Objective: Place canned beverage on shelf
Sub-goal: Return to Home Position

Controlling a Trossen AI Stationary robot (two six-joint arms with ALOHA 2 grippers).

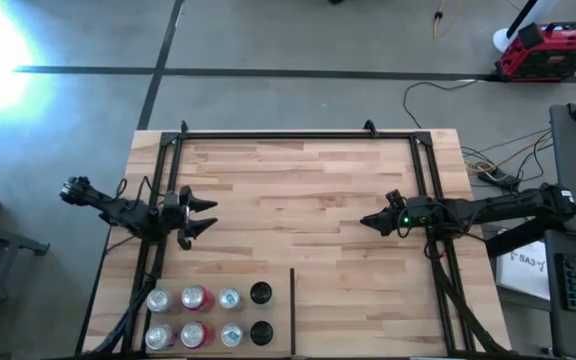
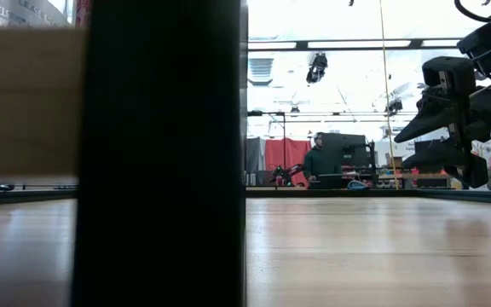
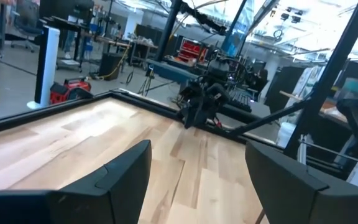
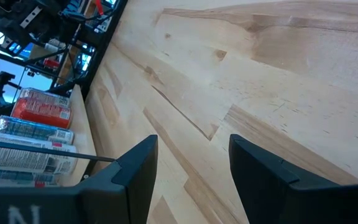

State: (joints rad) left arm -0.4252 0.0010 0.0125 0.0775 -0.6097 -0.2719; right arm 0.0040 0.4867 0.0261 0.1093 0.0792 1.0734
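Wooden shelf [image 1: 298,180], eight cans [image 1: 195,298] near left hand [image 1: 206,215], right hand [image 1: 366,221] apart, both spread empty

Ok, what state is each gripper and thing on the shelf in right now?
left gripper: open, empty, over the shelf's left side
right gripper: open, empty, over the shelf's right side
cans: eight, all upright, two rows of four beside the divider strip

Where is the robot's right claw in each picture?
High view: the right arm's dark two-finger gripper, right of centre.
Low view: upper right, open.
Left wrist view: far off, facing this camera.
Right wrist view: its own fingers, nearest the camera.
Shared landmark: the light wooden shelf board.
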